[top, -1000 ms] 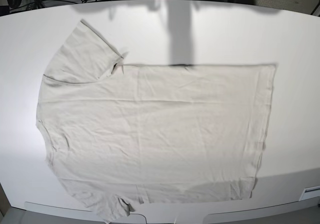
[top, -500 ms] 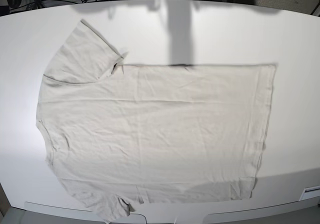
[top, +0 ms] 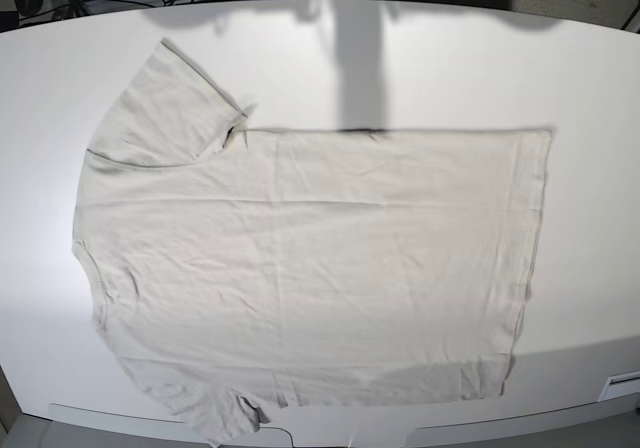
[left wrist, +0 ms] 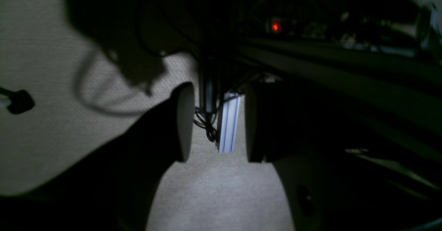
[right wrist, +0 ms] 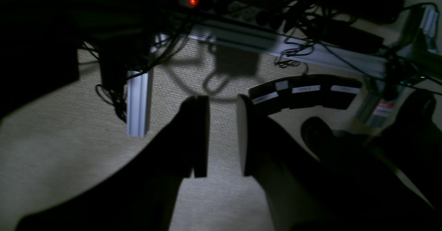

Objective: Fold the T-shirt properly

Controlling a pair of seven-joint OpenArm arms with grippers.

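Left hand point(left wrist: 214, 122) and right hand point(right wrist: 222, 137) are hanging off the worktop point(top: 450, 58) over carpet, fingers apart, holding nothing, probably parked before the first fold; T-shirt point(top: 310, 268) is lying flat, collar toward base-view left, unfolded

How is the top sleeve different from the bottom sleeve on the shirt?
The top sleeve lies fully on the white table, spread flat and all in view. The bottom sleeve reaches the table's near edge, looks crumpled at its end, and the picture's edge cuts part of it off. Both are short, the same pale grey-beige, and belong to the same T-shirt.
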